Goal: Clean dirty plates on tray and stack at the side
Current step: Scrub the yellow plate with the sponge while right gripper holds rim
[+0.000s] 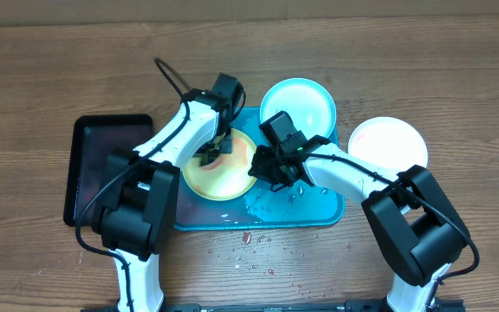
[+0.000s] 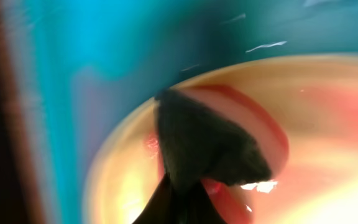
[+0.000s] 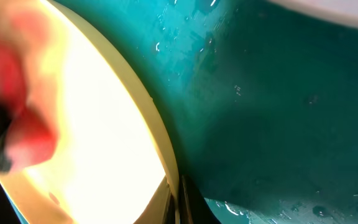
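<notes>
The yellow-green plate (image 1: 219, 173) lies on the left part of the teal tray (image 1: 319, 206), with a red smear (image 2: 260, 124) on its centre. My left gripper (image 1: 214, 153) is shut on a dark sponge (image 2: 204, 146) that presses on the smeared plate (image 2: 328, 180). From the plate's right side, my right gripper (image 1: 261, 165) is shut on its rim (image 3: 160, 149). The light blue plate (image 1: 300, 106) rests at the tray's back edge. The pale pink plate (image 1: 388, 143) sits on the table, right of the tray.
A black tray (image 1: 111, 169) lies left of the teal tray, under my left arm. Red specks (image 1: 248, 238) dot the wooden table in front of the tray. Water drops (image 3: 316, 208) wet the tray floor (image 3: 278, 112).
</notes>
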